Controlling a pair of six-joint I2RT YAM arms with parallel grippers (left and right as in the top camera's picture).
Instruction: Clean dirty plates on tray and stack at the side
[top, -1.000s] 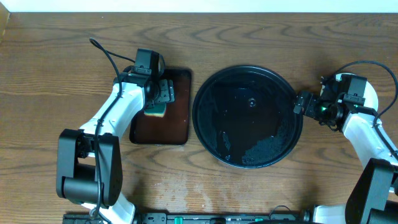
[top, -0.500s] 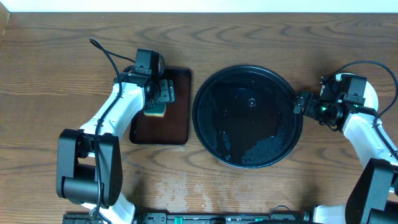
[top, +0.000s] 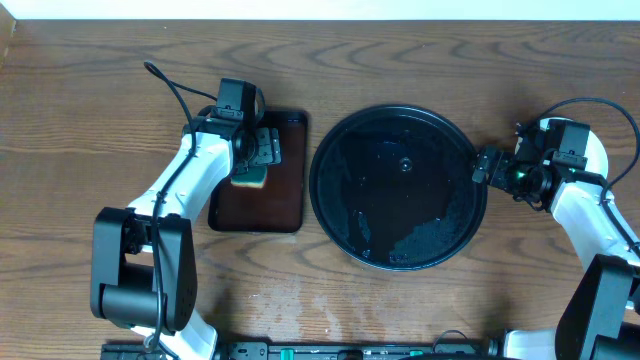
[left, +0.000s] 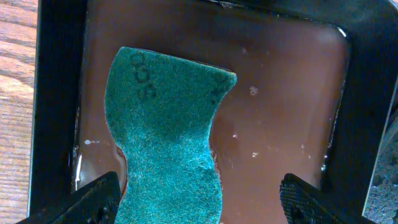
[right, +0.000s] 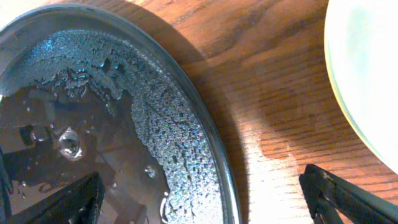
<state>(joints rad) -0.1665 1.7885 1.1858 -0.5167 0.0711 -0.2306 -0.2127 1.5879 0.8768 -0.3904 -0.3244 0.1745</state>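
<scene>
The round black tray (top: 420, 235) sits mid-table, wet with droplets, and no plate lies on it. In the right wrist view its rim (right: 205, 134) runs between my fingers. My right gripper (top: 485, 165) is open and empty at the tray's right rim, straddling it (right: 208, 202). The edge of one pale plate (right: 367, 74) shows on the wood at the upper right of the right wrist view. The other plates are hidden. My left gripper (top: 262, 150) is open over the brown tray, its fingers either side of a green sponge (left: 168, 130).
The small rectangular brown tray (top: 275, 205) lies left of the black tray and holds the sponge (top: 250, 177) in a film of water (left: 280, 112). Bare wooden table surrounds both trays. A cable runs by each arm.
</scene>
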